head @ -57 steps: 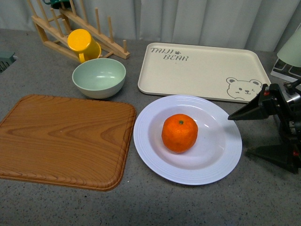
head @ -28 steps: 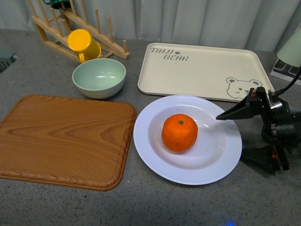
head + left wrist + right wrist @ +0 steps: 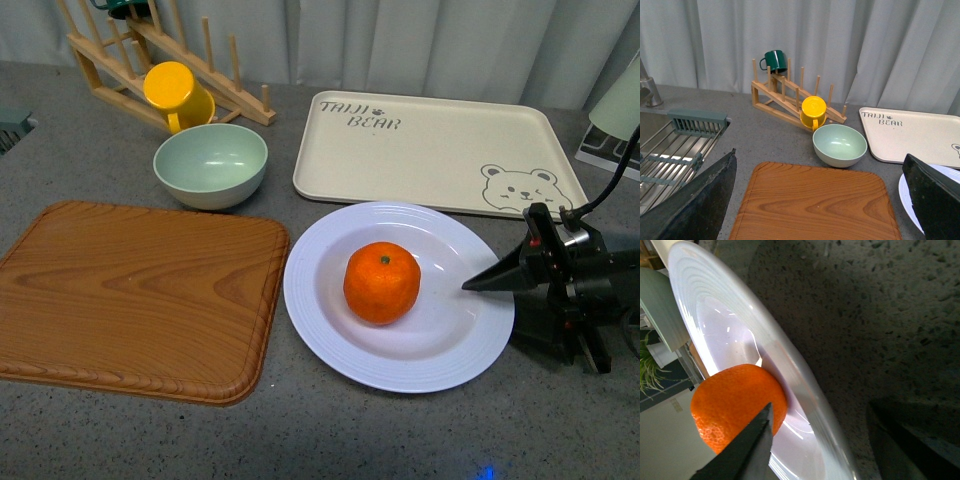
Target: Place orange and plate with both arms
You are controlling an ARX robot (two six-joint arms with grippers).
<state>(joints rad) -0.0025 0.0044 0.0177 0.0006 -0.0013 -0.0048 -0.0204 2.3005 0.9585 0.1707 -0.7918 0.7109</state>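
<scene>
Your left gripper [image 3: 819,156] was out of the front view, so I couldn't place it against the plate [image 3: 330,325] beyond this. Its wrist view showed both fingers [image 3: 695,205] spread wide with nothing between them, and a sliver of plate rim past one finger. Released.

Left of the plate: wooden board [image 3: 140,295], flat on the countertop [image 3: 400,440], right edge just beside the plate's left rim. Couldn't tell if they touched.

Behind-left of the plate: pale green bowl [image 3: 211,163], upright. Further behind-left: wooden dish rack [image 3: 250,105] with a yellow mug [image 3: 176,93] lying against it. The left wrist view also showed a dark green mug [image 3: 774,60] on the rack's high end.

The orange [image 3: 381,282] sat in the plate's well, roughly centre, stem spot up. Nothing gripped it.

Behind the plate: cream bear tray [image 3: 430,150], front edge just beside the plate's far rim.

Your right gripper [image 3: 490,312] was at the plate's right rim, jaws apart and straddling it. One finger [image 3: 742,457] was over the plate's inside, pointing at the orange but short of it. The other [image 3: 912,432] was outside the rim, low over the countertop. Not clamped on the plate or the orange.
</scene>
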